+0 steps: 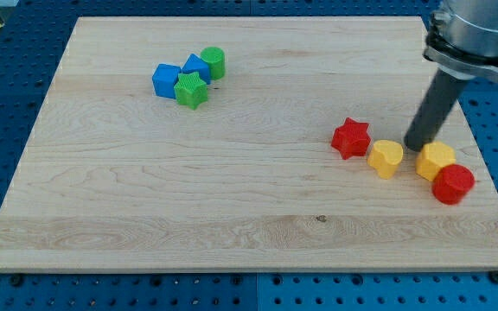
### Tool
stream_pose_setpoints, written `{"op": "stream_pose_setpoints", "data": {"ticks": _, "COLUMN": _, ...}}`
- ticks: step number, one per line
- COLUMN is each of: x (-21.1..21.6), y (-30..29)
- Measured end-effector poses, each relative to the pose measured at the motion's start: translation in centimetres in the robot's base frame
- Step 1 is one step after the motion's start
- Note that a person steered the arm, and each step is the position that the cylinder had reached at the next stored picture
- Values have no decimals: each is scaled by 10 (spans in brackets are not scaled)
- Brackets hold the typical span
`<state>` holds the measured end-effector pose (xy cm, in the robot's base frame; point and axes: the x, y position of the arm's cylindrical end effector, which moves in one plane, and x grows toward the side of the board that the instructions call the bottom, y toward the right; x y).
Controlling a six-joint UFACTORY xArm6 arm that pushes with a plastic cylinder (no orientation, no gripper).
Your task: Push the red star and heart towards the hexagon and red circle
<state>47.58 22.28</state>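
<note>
Currently my tip (pixel 418 147) sits just above the gap between yellow heart (pixel 386 158) and yellow hexagon (pixel 435 161). No claw on this rod, so no claw state to tell. Red star (pixel 350 138) is just left of the heart. Red circle (pixel 452 184) touches the hexagon's lower right. Blue and green blocks (pixel 188 76) are far upper left on the table (pixel 145 207).

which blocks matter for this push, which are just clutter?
In the job: red star, yellow heart, yellow hexagon, red circle, my tip between heart and hexagon.
Clutter: two blue blocks, green star, green cylinder.
</note>
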Motion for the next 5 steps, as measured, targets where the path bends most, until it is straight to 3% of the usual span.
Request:
{"op": "stream_pose_setpoints", "data": {"ticks": 2, "x": 32, "y": 41}}
{"op": "stream_pose_setpoints", "data": {"ticks": 3, "x": -20, "y": 40}}
{"op": "stream_pose_setpoints", "data": {"ticks": 4, "x": -57, "y": 5}}
{"op": "stream_pose_setpoints", "data": {"ticks": 5, "x": -61, "y": -64}}
